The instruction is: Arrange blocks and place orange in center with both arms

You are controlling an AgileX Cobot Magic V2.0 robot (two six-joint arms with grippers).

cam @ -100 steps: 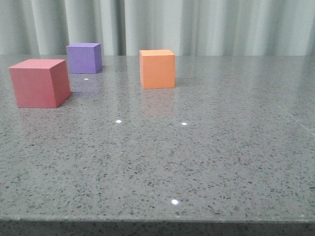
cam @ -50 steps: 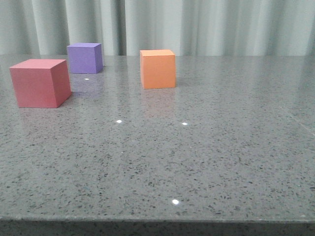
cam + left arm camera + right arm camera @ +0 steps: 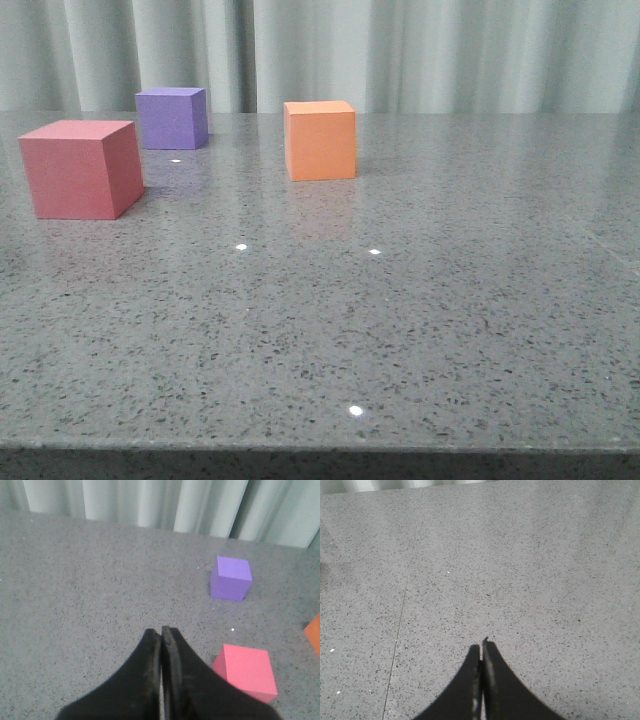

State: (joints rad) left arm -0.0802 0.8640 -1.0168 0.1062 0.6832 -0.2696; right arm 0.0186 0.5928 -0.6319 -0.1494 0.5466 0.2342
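Orange cube (image 3: 320, 140): on worktop (image 3: 400, 320), seemingly well apart from both tools.
Left tool (image 3: 161, 632): fingers pressed together, pinkish-red cube (image 3: 246, 671) beside it.
Right tool (image 3: 481, 647): pressed together, empty.

Matte foam-like blocks (image 3: 320, 140) on a glossy, speckled stone table (image 3: 400, 330)

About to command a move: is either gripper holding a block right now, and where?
Nothing is held. The left gripper and right gripper both have jaws shut on nothing, and all three blocks sit free on the table.
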